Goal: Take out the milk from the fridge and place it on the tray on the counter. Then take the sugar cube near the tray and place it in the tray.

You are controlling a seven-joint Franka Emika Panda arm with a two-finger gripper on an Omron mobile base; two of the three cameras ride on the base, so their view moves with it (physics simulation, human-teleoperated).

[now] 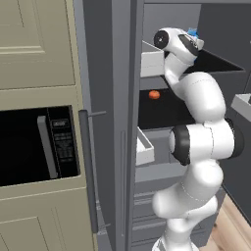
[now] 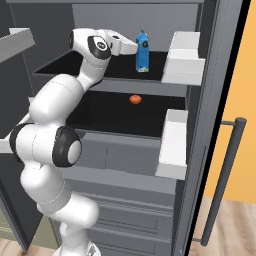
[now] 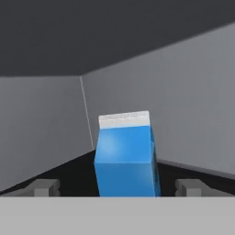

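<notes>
The milk (image 2: 143,52) is a blue carton with a white gabled top, standing upright on the top dark shelf of the open fridge (image 2: 125,70). In the hand view the milk (image 3: 126,158) stands straight ahead and close. My gripper (image 3: 118,188) is open, with one fingertip (image 3: 43,187) to the carton's left, the other to its right, and a wide gap on each side. From the right base view my gripper (image 2: 133,48) reaches over the shelf, just left of the carton. In the left base view just the milk's top (image 1: 192,33) peeks over my wrist.
A small orange round item (image 2: 135,99) lies on the shelf below. White door bins (image 2: 183,60) hang on the right door and another bin (image 1: 152,62) on the left side. A black microwave (image 1: 37,144) sits in the pale cabinets left of the fridge door's bar handle (image 1: 87,166).
</notes>
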